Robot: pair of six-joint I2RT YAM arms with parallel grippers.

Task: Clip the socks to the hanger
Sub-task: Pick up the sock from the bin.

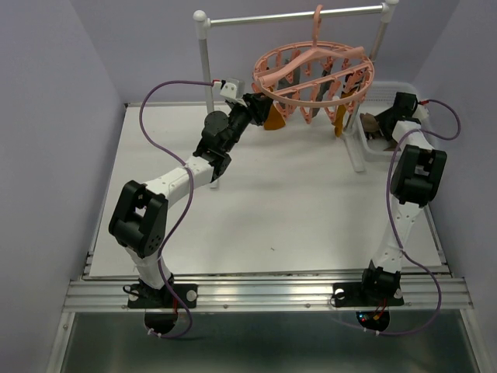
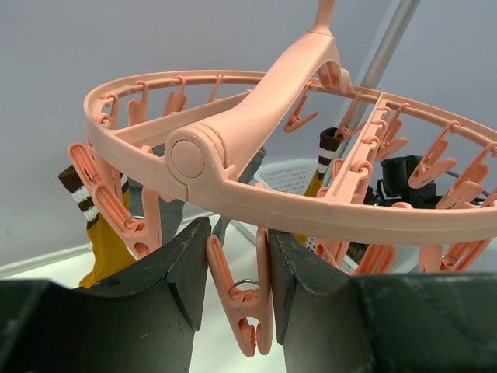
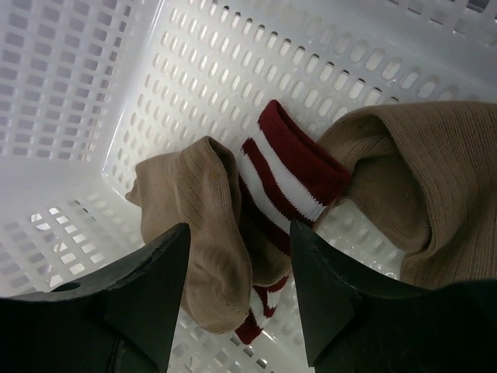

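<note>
The left arm (image 1: 180,177) is stretched forward and raised; the left gripper (image 2: 239,237) is clamped on a hanger clip (image 2: 242,307) lodged between its fingers. The right arm (image 1: 414,175) is stretched forward into the basket, and the right gripper (image 3: 239,233) is held agape, tilted downward.

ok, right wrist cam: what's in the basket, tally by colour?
Tan socks: 2
Total: 2, all in the white basket
</note>
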